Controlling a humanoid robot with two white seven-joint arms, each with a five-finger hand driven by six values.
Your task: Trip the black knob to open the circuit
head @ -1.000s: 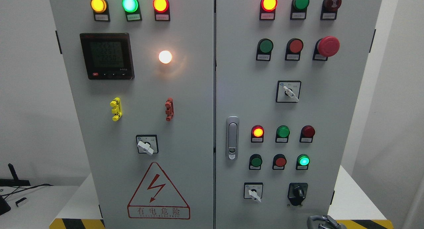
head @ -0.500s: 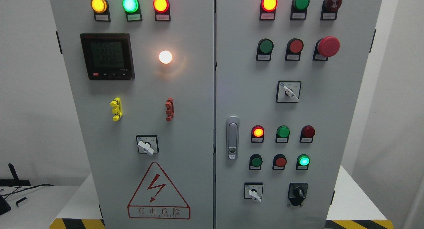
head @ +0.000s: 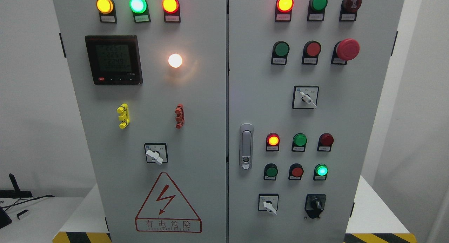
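The black knob [head: 315, 204] sits at the lower right of the grey cabinet's right door [head: 315, 116], on a black plate, its handle pointing roughly up and down. To its left is a white selector switch [head: 269, 205]. Just above the knob a green lamp [head: 321, 170] glows, beside an unlit red button [head: 297, 171] and a dark green one [head: 271, 171]. Neither of my hands shows in the head view.
The door latch [head: 246, 146] stands mid-cabinet by the seam. A red mushroom stop button [head: 347, 48] is at upper right. The left door carries a meter [head: 113, 59], a lit white lamp [head: 175, 60] and a white selector [head: 155, 155]. Yellow-black hazard tape [head: 379, 237] edges the base.
A metal hand part that showed at the bottom edge right of centre one second ago has dropped out of view. The meter digits flicker; the panel is otherwise unchanged.
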